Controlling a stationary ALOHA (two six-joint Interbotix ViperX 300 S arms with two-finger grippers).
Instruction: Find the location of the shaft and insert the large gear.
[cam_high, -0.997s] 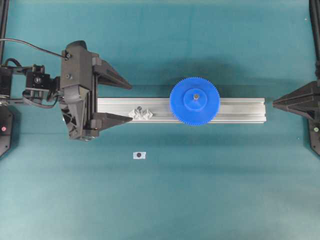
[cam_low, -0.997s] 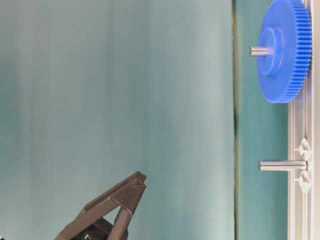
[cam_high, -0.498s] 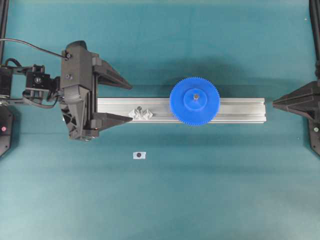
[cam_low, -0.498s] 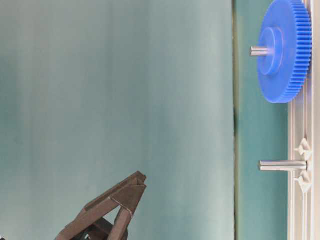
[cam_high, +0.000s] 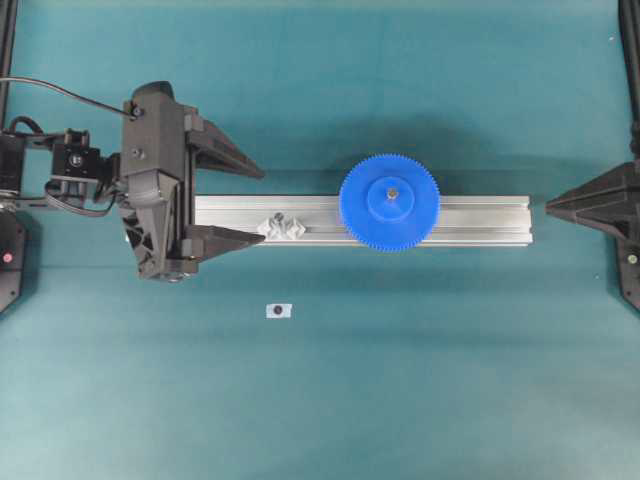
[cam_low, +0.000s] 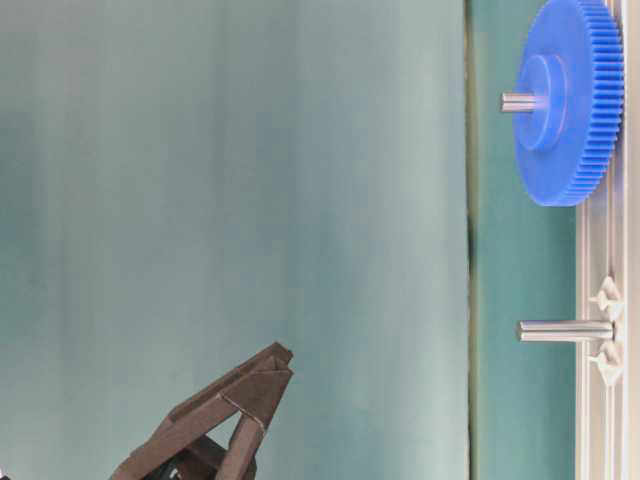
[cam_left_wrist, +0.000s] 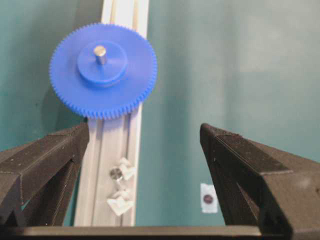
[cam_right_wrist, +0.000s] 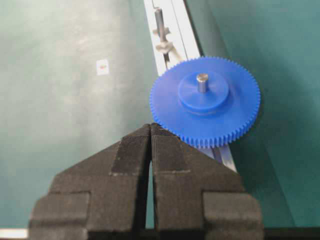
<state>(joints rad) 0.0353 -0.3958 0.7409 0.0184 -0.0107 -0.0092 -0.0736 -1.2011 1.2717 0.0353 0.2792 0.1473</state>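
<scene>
The large gear (cam_high: 365, 212) (cam_left_wrist: 131, 75) (cam_right_wrist: 236, 110), a blue toothed disc, lies flat on the aluminium rail (cam_high: 480, 220). It is threaded on the shaft (cam_high: 391, 193) (cam_low: 518, 101) (cam_right_wrist: 202, 80), whose grey tip pokes up through the hub. A look-alike bare pin (cam_high: 281, 216) (cam_left_wrist: 115, 173) stands between two clear mounts further left. My left gripper (cam_high: 262, 206) (cam_left_wrist: 144, 129) is open and wide, straddling the rail's left end, with nothing between its fingers. My right gripper (cam_high: 548, 208) (cam_right_wrist: 151, 125) is shut and empty, just off the rail's right end, apart from the gear.
A small white sticker with a dark dot (cam_high: 279, 310) (cam_left_wrist: 208, 198) lies on the green mat in front of the rail. Dark arm bases and frame posts stand at the left and right edges.
</scene>
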